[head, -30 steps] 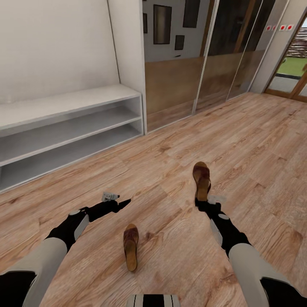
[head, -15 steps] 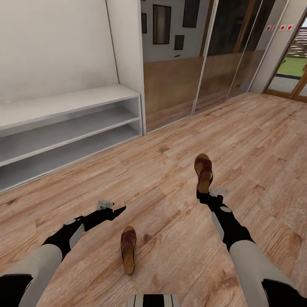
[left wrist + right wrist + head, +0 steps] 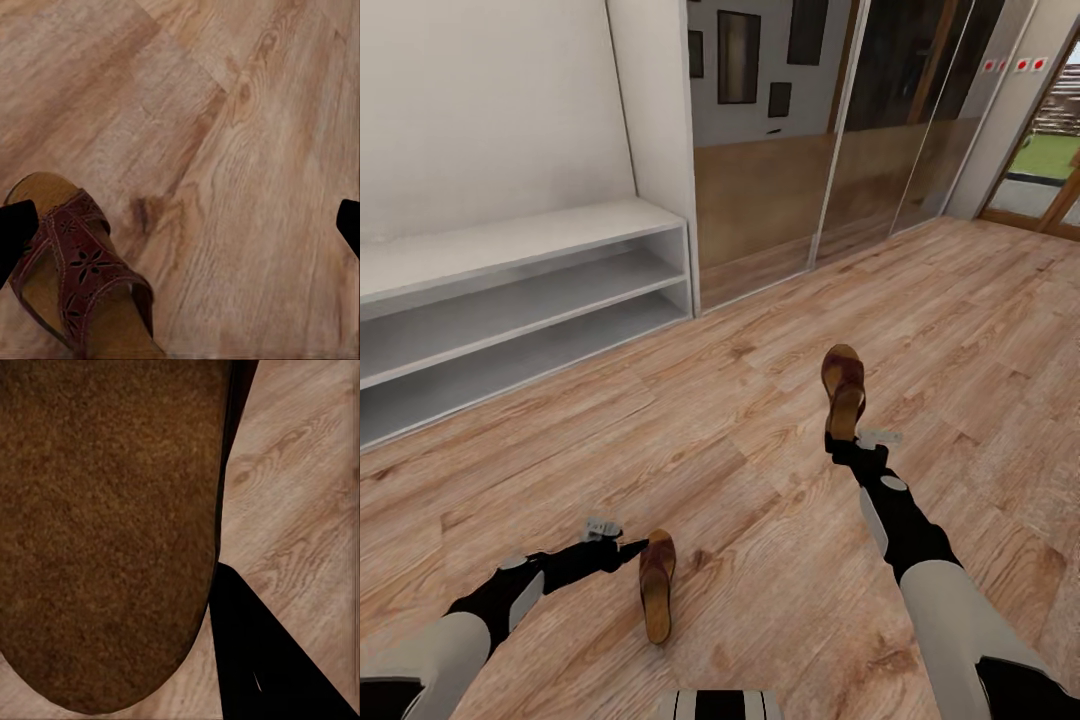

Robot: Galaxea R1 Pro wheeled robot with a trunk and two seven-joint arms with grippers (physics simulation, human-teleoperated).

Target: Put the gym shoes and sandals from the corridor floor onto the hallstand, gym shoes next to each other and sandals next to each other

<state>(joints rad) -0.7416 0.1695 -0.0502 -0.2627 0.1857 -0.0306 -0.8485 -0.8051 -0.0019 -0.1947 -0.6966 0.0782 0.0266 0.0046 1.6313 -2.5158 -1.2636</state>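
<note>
Two brown sandals show; the gym shoes are out of view. My right gripper (image 3: pixel 842 441) is shut on the heel end of one sandal (image 3: pixel 844 383), holding it toe-forward over the wood floor (image 3: pixel 760 300). Its tan footbed (image 3: pixel 105 525) sits against one of the black fingers (image 3: pixel 255 660). The other sandal (image 3: pixel 656 585) lies on the floor near my base. My left gripper (image 3: pixel 632 548) is open, low, just left of its toe. The sandal's strap (image 3: pixel 79 270) lies by one of the two spread fingertips (image 3: pixel 15 225). A low pale grey-white unit (image 3: pixel 510 235) with bench top and two open shelf levels stands at the far left.
Mirrored sliding wardrobe doors (image 3: pixel 830 150) line the far wall right of a white pillar (image 3: pixel 655 150). A glass door to the outside (image 3: pixel 1050 160) is at the far right. Open floor lies between the sandals and the shelf unit.
My right gripper has carried its sandal forward, away from my base. My left arm has dropped and drawn back until its open gripper sits beside the floor sandal's toe.
</note>
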